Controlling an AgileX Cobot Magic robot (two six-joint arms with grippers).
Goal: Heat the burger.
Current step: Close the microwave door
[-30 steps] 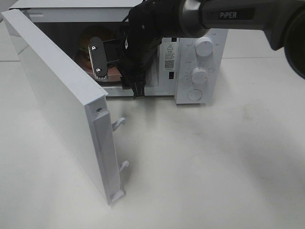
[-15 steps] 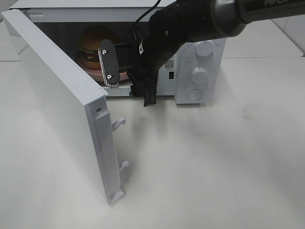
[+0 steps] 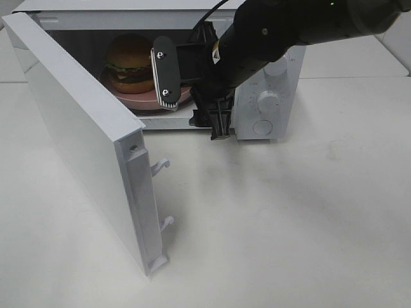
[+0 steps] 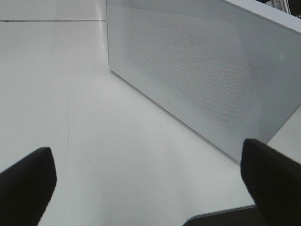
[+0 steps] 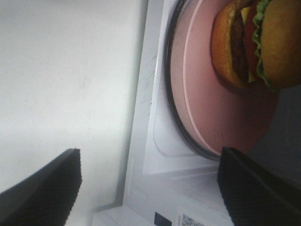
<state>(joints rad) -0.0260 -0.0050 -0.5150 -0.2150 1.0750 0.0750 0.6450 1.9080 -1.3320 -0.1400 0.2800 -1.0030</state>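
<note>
One burger (image 3: 130,62) on pink plate (image 3: 146,102) inside open microwave (image 3: 268,125), 11 o'clock on counter (image 3: 289,212) — placed for heating. Right gripper (image 5: 149,186) wide, empty, at cavity mouth; left gripper (image 4: 150,188) wide, idle by door (image 3: 77,125).

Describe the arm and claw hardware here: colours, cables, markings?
Right arm: glossy black, rounded housings, with a thin black cable looped over it. Right claw: black, one finger faced with a silver plate carrying two screws. Left claw: only two matte black fingertips show. No lettering readable.
</note>
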